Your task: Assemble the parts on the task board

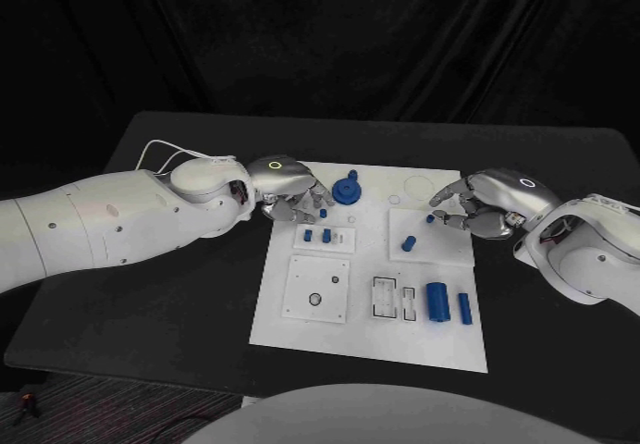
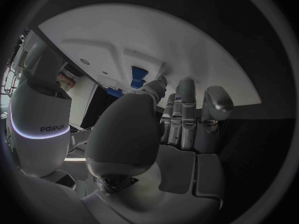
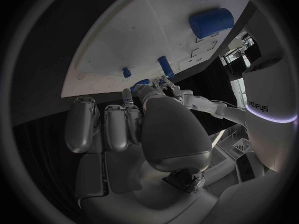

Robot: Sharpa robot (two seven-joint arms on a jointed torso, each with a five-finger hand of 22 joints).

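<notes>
On the black table (image 1: 174,305), head view: white task board (image 1: 367,342) is lying mid-table w/ blue parts scattered on it. Left hand (image 1: 287,190) is hovering at the board's far-left corner, fingers curling down just beside two short pegs (image 1: 317,237) standing in their block; blue gear (image 1: 348,191) is sitting right next to it on the far side. Can't tell if that hand is pinching anything. Right hand (image 1: 486,205) is reaching over the board's right edge, fingers half-curled above a small blue piece (image 1: 429,219) just beyond its fingertips; not touching or holding it. Short blue cylinder (image 1: 408,245) is lying loose just nearer the robot than that hand, long axis angled roughly toward the hand. Fat cylinder (image 1: 437,302) and slim bar (image 1: 464,308) are lying side by side at the near-right, long axes running near-to-far, well apart from both hands; right hand is the nearer one.

Left wrist view: left hand (image 2: 181,119) is showing fingers bunched fairly narrow, tips at the board by a blue part (image 2: 138,75); grip unclear.

Right wrist view: right hand (image 3: 134,119) is pointing at the board edge, small blue piece (image 3: 126,72) just beyond the fingertips, short blue cylinder (image 3: 166,65) beside it. Judgement: next move depends on the right hand closing on that small piece.
</notes>
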